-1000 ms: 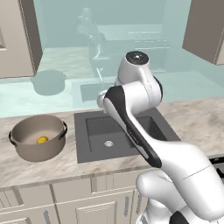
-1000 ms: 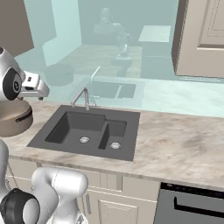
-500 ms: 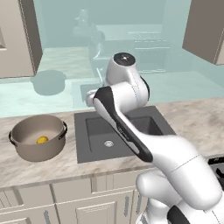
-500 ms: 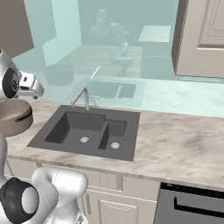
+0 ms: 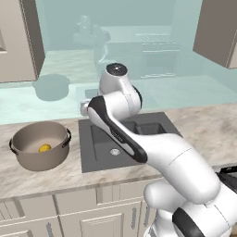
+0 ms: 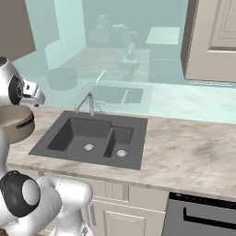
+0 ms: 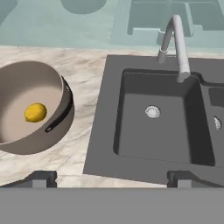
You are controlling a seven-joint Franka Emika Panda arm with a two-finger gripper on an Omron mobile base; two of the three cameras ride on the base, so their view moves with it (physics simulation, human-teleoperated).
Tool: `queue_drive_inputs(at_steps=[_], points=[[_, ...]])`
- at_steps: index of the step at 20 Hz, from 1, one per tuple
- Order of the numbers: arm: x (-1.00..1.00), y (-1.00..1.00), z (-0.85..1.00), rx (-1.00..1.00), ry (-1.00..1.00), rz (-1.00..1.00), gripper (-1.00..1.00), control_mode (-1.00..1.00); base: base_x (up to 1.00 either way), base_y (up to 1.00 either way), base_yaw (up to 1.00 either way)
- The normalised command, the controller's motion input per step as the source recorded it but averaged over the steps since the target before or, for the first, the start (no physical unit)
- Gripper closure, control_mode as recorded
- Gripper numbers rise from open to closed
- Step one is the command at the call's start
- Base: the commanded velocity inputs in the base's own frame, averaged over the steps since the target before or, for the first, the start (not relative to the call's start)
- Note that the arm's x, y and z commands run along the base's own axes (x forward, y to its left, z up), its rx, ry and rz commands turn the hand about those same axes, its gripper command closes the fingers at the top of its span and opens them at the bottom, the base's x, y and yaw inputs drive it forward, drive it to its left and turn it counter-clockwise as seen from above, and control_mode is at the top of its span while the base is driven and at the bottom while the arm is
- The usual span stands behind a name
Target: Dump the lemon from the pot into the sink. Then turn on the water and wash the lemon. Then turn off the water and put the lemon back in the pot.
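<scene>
You are looking at a rendered kitchen with no readable writing, brand or label on any object.

Take the sink (image 5: 125, 141) as your landmark: a dark grey double basin set into a marbled surface (image 5: 208, 125), larger basin on the left, smaller on the right, each with a silver drain. A silver faucet (image 7: 175, 41) rises from the sink's back edge and arches over the larger basin; no water is running.

Just left of the sink, on the surface, stands the pot (image 5: 40, 146), taupe-brown with a dark rim and dark handles, upright. The lemon (image 5: 44, 148) lies inside it on the bottom.

In the left base view the white arm crosses in front of the sink and hides the faucet and part of the basins. The right base view shows both basins and the faucet in full, but cuts the pot at the left edge, half hidden behind the arm. It also shows a dark appliance front (image 6: 200, 216) below the surface, right of the sink.

In the hand view the gripper (image 7: 111, 178) hangs above the sink's front edge, its two dark tips wide apart, open and holding nothing. That view looks down on the pot, lemon, faucet and larger basin together.
</scene>
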Motion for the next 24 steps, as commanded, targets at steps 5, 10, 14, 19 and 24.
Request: queue_drive_inputs(at_steps=[5, 10, 14, 19, 24], points=[[0.39, 0.22, -0.29, 0.02, 0.06, 0.0, -1.0, -1.0, 0.0, 0.0, 0.0], [0.31, 0.24, -0.21, 0.01, 0.04, 0.0, -1.0, -1.0, 0.0, 0.0, 0.0], [0.25, 0.25, -0.2, 0.03, 0.07, 0.0, -1.0, -1.0, 0.0, 0.0, 0.0], [0.19, 0.3, -0.3, 0.03, 0.07, 0.0, -1.0, -1.0, 0.0, 0.0, 0.0], [0.07, 0.34, -0.25, 0.01, 0.02, 0.0, -1.0, -1.0, 0.0, 0.0, 0.0]])
